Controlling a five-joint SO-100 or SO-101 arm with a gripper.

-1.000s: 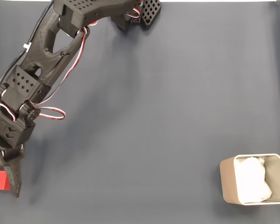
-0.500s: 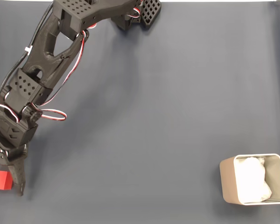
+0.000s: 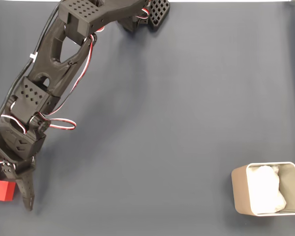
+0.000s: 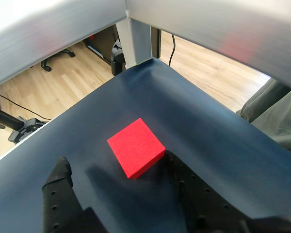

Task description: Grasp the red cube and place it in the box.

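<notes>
Jaws (image 4: 121, 194) wide open, empty, straddling red cube (image 4: 136, 147) at lower left, ready to close; box (image 3: 238, 189) lower right.

In the fixed view, the left edge is cropping the red cube (image 3: 1, 190) at eight o'clock, with the gripper (image 3: 12, 189) overlapping its right side and hiding one finger. The white lining is concealing the floor of the box (image 3: 240, 191).

Bare mat all round your red cube (image 4: 136, 147), metal frame post (image 4: 138, 41) standing well beyond it, fingers (image 4: 63, 194) flanking it.
</notes>
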